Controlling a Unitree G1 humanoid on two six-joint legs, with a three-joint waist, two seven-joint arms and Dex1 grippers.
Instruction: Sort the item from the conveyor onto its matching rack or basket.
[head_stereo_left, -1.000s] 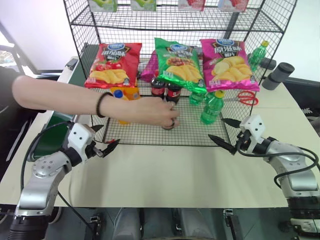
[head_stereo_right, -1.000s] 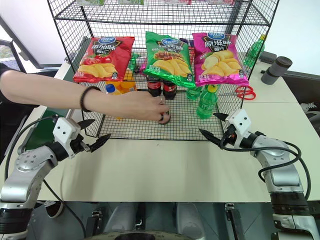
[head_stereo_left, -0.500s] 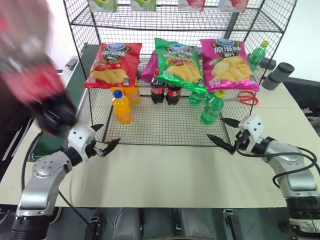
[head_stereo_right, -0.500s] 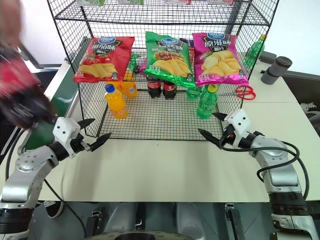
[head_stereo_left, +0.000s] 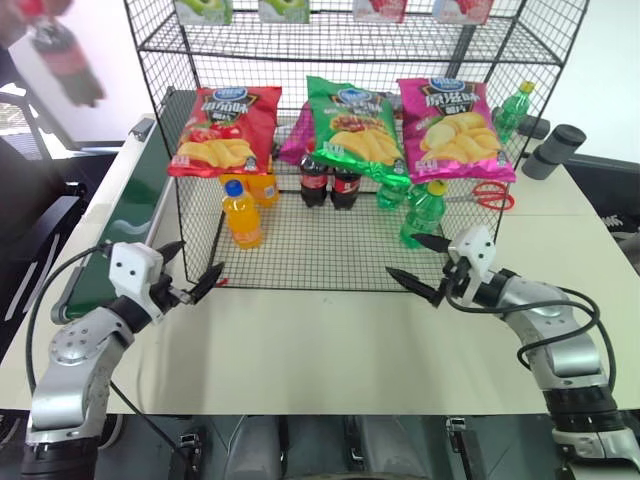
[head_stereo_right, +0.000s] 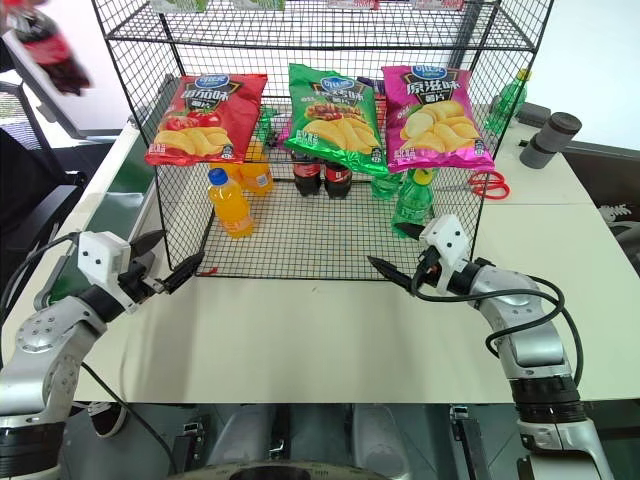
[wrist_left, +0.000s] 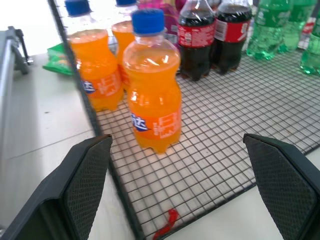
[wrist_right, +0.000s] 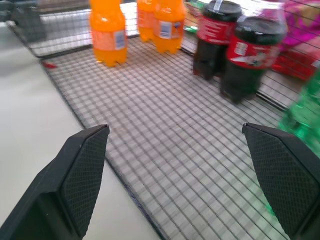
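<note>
Cream table (head_stereo_left: 330, 370), rack (head_stereo_left: 330, 250) at far edge: cola bottle (head_stereo_left: 65, 62) now lifted away by a person, awaiting the conveyor (head_stereo_left: 130, 215). Left gripper (head_stereo_left: 190, 275), right gripper (head_stereo_left: 418, 265): spread wide, empty.

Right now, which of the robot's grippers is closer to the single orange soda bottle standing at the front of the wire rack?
Left. The left gripper hangs open just outside the rack's corner by the orange soda bottle; the right gripper is open farther along the rack's front.

cola bottle (head_stereo_left: 62, 62) airborne, upper left, blurred, tilted

two more cola bottles (head_stereo_left: 329, 180) upright side by side in wire rack (head_stereo_left: 300, 262) low tier, under the hung crisp bags. green conveyor (head_stereo_left: 135, 212) runs along rack's left side.
</note>
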